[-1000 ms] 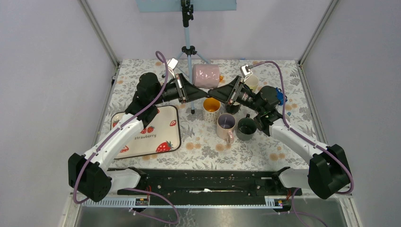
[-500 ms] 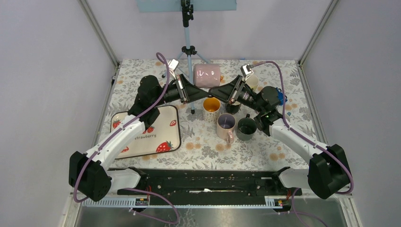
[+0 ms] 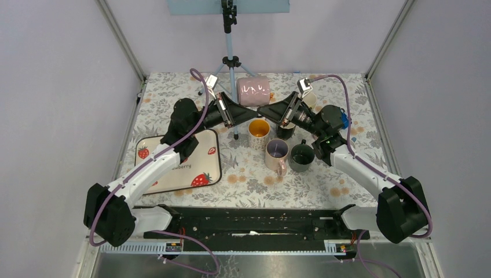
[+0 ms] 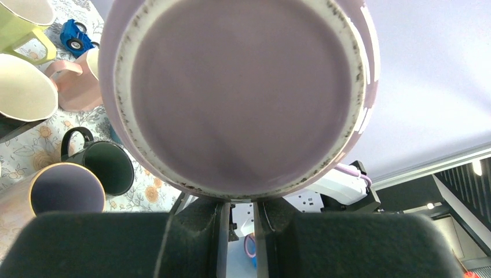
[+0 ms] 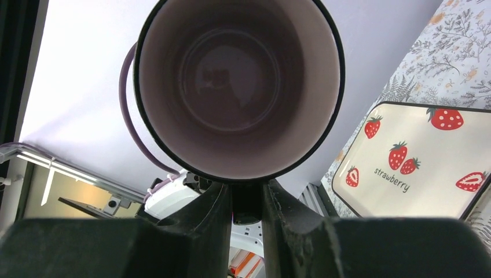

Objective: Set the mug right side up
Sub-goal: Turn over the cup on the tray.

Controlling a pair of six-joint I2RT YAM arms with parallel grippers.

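A pale pink mug (image 3: 253, 91) hangs on its side in the air at the back of the table, between my two grippers. The left wrist view faces its flat base (image 4: 240, 92). The right wrist view looks into its open mouth (image 5: 237, 87). My right gripper (image 3: 265, 110) is under the mouth end, jaws closed on a dark piece below the rim. In its own view the right gripper (image 5: 248, 200) meets the rim. My left gripper (image 3: 234, 110) is under the base end. In its own view the left gripper (image 4: 238, 202) shows a narrow gap with nothing visible in it.
Below the held mug stand a mug with a yellow inside (image 3: 259, 132), a pink mug (image 3: 277, 153) and a dark green mug (image 3: 301, 155). A strawberry tray (image 3: 191, 159) lies at the left. A tripod (image 3: 230, 58) stands at the back, with a blue toy car (image 3: 345, 120) at the right.
The mug has risen a little and levelled out, rolling slightly. The left arm's elbow has shifted toward the centre. Both grippers stay at the mug's ends.
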